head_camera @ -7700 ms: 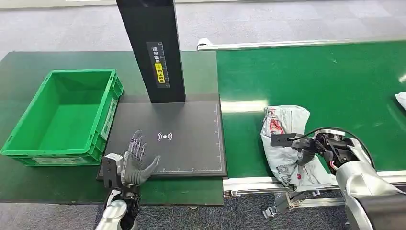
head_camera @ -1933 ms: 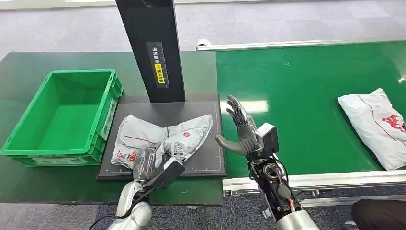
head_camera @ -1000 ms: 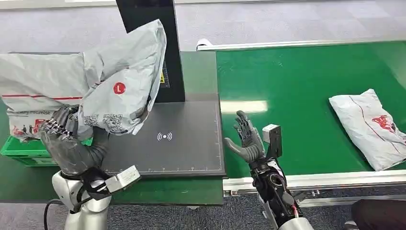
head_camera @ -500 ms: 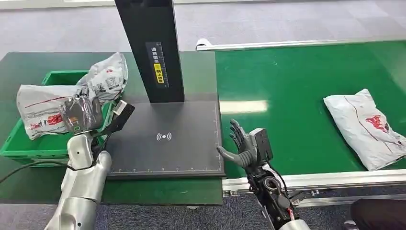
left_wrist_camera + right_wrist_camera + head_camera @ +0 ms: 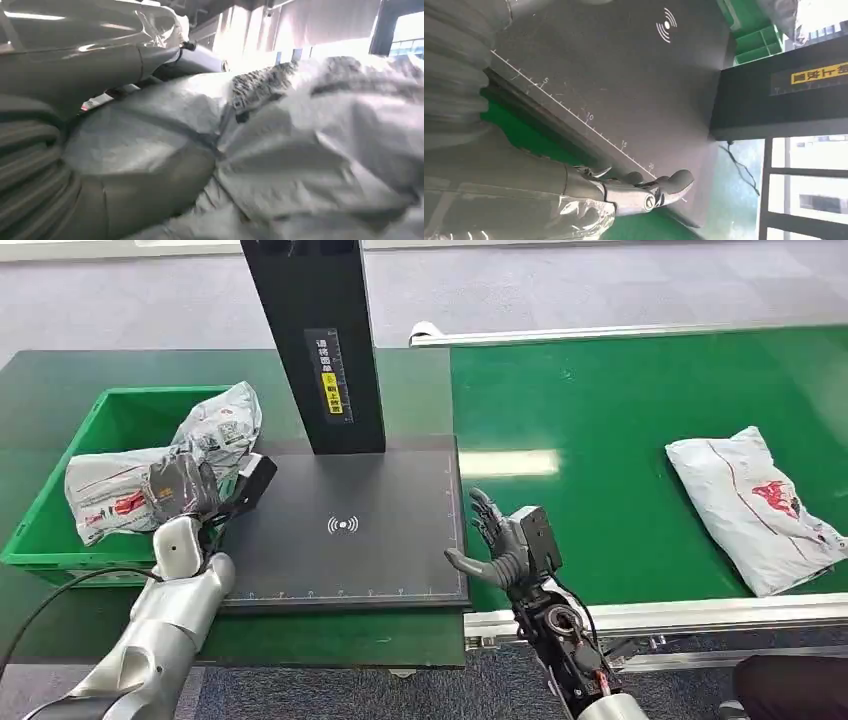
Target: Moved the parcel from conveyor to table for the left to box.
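Note:
My left hand (image 5: pixel 178 490) grips a crumpled grey parcel (image 5: pixel 150 468) with red print and holds it over the green box (image 5: pixel 95 435), its lower part inside the rim. The left wrist view looks close onto the parcel's wrinkled grey plastic (image 5: pixel 280 165) beside my thumb (image 5: pixel 115 65). My right hand (image 5: pixel 500 540) is open, fingers spread, at the conveyor's near left corner beside the black scanner pad (image 5: pixel 345 525); its fingers (image 5: pixel 644 192) hang over the pad's ruled edge (image 5: pixel 589 117). A second grey parcel (image 5: pixel 750 505) lies on the green conveyor belt (image 5: pixel 620 420) at the right.
A black scanner column (image 5: pixel 315 340) stands behind the pad. The dark green table (image 5: pixel 40 380) carries the box and the pad. The conveyor's metal front rail (image 5: pixel 660 618) runs along the near edge. A dark shape (image 5: pixel 790 695) sits at the bottom right corner.
My left hand has carried the parcel off the scanner pad, up and over to the box, and lowered it partly into the box. The second parcel has ridden leftward on the belt. My right hand has risen.

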